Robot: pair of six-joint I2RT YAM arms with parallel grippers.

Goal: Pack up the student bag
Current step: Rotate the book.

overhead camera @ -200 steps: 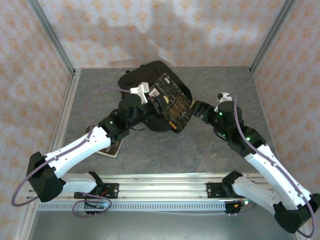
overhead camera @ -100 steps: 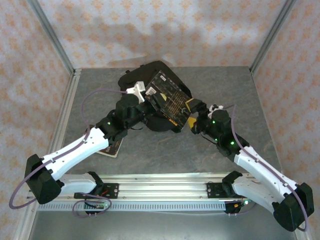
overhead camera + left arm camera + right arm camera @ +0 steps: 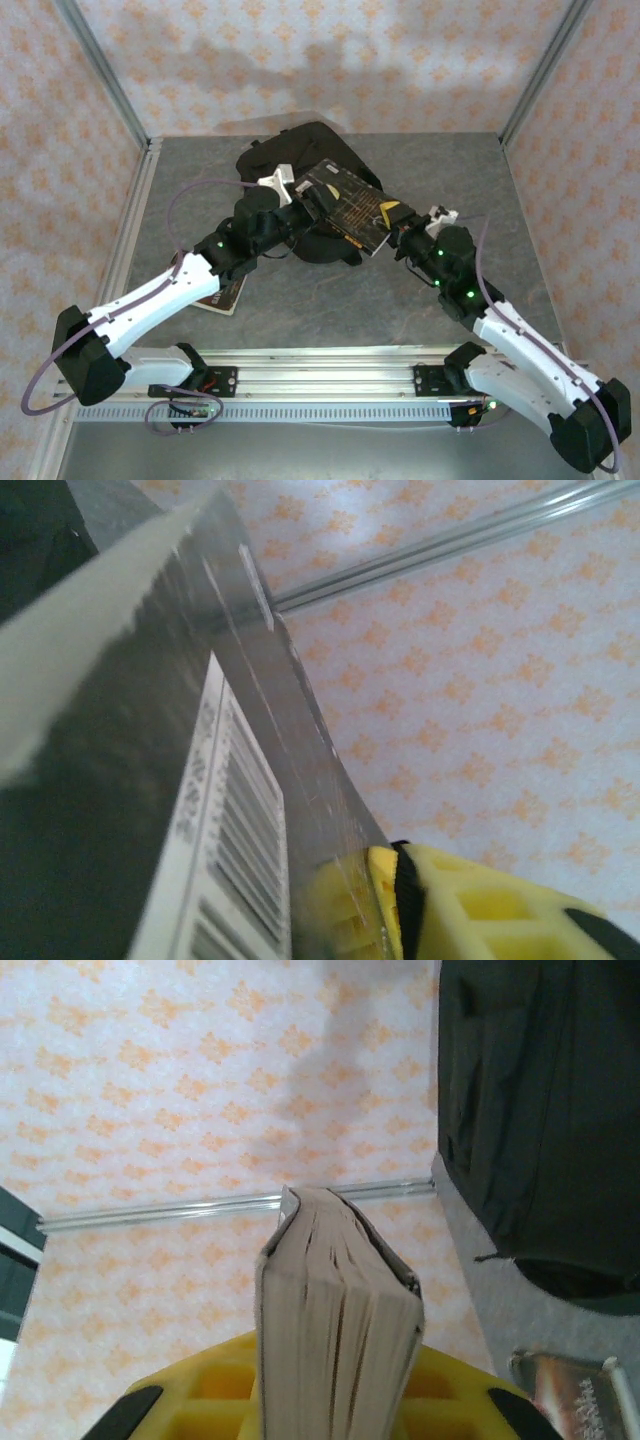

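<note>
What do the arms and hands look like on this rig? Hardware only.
Left arm and right arm match: white link shells, black joints and bases, small green LEDs, a purple cable looping alongside each, a white bracket at the wrist. Hand fingers are yellow plastic.

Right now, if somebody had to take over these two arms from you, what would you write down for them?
Left gripper: opening at the left edge of the dark book.
Right gripper: shut on the same book's right edge, with the pages between its yellow fingers.
The book is held tilted over the student bag, which lies on the far part of the table.
A second book lies on the table under the left arm.
Done: one book is lifted, now held by the right gripper only.
Left: get it into the bag, then probably the second book. I cannot tell whether the bag is open.
</note>
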